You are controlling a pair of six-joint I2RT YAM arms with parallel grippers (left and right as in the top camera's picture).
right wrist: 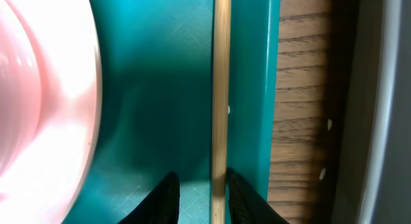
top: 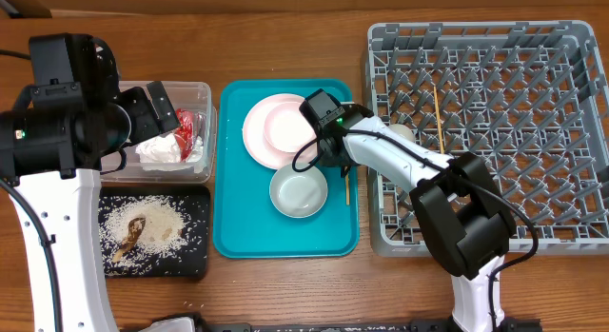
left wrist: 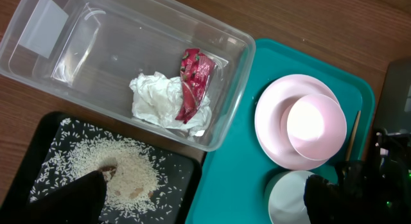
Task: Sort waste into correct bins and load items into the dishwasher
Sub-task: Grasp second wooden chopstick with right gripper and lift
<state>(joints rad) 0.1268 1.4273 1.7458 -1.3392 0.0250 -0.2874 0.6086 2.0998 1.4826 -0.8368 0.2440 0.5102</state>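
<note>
My right gripper [right wrist: 202,179] is low over the teal tray's right edge [top: 341,166]. Its jaws straddle a wooden chopstick [right wrist: 221,89] that lies on the tray [top: 347,187]. The stick rests against the right finger, with a gap to the left finger. A second chopstick [top: 438,118] lies in the grey dishwasher rack [top: 571,227]. A pink bowl [top: 285,126] sits on the pink plate [top: 257,142], with a grey-green bowl [top: 299,190] in front of them. My left gripper [left wrist: 199,201] hangs wide open and empty above the clear tub. The napkin [left wrist: 157,99] and red wrapper [left wrist: 192,83] lie in the clear tub [left wrist: 38,63].
The teal tray [top: 238,227] lies between the black tray [top: 195,256] and the rack. A strip of bare wood [right wrist: 302,89] separates the teal tray from the rack wall. A small white cup [top: 402,132] peeks out behind my right arm at the rack's left edge.
</note>
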